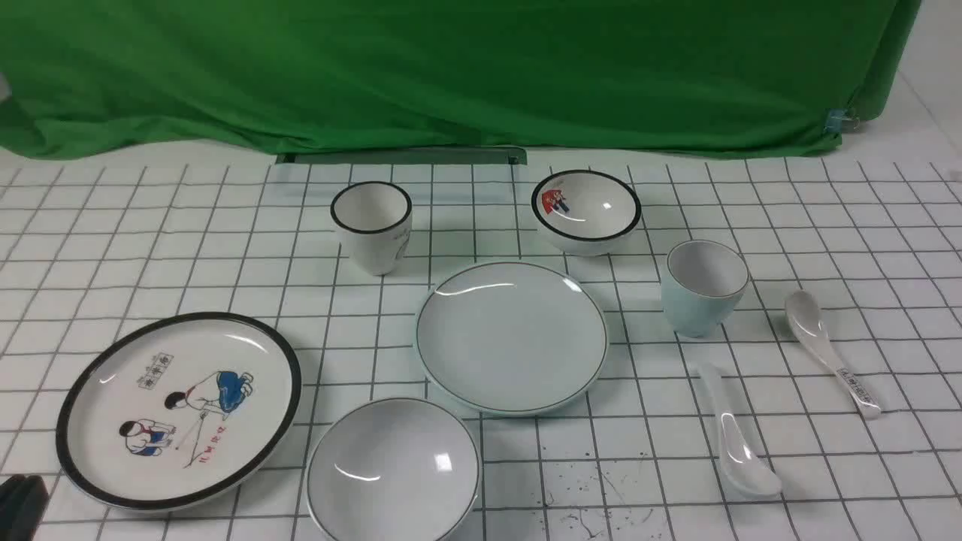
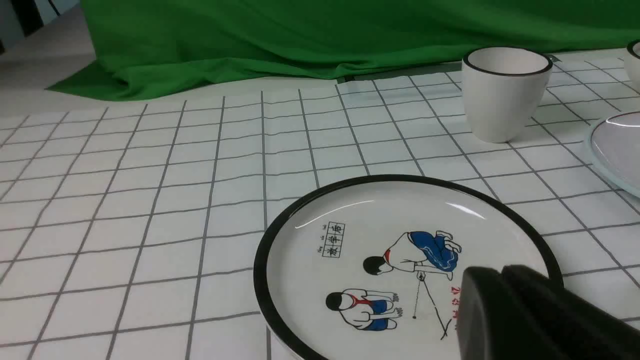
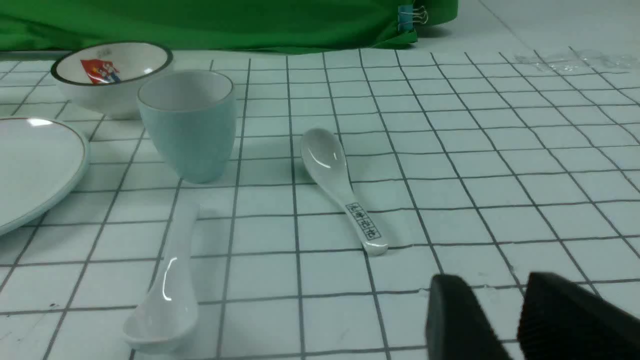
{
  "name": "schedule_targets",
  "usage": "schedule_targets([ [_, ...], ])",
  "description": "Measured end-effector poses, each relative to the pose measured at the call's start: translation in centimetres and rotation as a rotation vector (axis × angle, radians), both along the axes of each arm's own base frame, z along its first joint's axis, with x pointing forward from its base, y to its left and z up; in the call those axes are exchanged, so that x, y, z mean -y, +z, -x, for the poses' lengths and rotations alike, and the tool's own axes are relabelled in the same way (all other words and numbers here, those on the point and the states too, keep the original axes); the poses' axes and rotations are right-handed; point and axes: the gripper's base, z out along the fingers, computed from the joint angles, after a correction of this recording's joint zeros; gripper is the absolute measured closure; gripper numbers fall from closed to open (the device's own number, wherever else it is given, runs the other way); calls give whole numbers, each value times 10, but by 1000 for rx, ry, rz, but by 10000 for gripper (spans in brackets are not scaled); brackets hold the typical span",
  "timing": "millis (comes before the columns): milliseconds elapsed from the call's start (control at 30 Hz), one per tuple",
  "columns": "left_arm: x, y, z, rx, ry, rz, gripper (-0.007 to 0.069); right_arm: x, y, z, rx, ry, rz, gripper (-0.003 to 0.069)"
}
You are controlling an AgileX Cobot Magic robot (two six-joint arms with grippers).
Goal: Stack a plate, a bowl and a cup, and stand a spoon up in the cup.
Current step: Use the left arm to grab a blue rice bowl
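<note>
Stack: none built (step 1 pending, by my read).
Bowl (image 1: 392, 472): nr front edge, just beside plate (image 1: 511, 338). Nxt: pinch rim, lift onto plate.
Cup (image 1: 703, 287): right of plate.
Spoon (image 1: 735, 436): flat, nr cup; long axis approx. front-back, handle pointing away.
L gripper (image 2: 502, 280): clenched, empty.
R gripper (image 3: 495, 280): parted, empty.

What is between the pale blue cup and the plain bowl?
The plain plate lies between the pale blue cup and the plain bowl, as the front view shows.

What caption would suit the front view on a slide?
Plain plate, bowl, blue cup and unmarked spoon sit unstacked on a gridded table.
</note>
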Motion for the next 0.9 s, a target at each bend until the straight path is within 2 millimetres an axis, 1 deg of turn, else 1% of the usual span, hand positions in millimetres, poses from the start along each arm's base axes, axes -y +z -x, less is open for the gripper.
schedule_targets([
  [233, 0, 0, 0, 0, 1, -15, 653, 0, 0, 0, 0, 0, 0, 417],
  [433, -1, 0, 0, 0, 5, -62, 653, 0, 0, 0, 0, 0, 0, 417],
  [900, -1, 0, 0, 0, 5, -66, 653, 0, 0, 0, -1, 0, 0, 417],
])
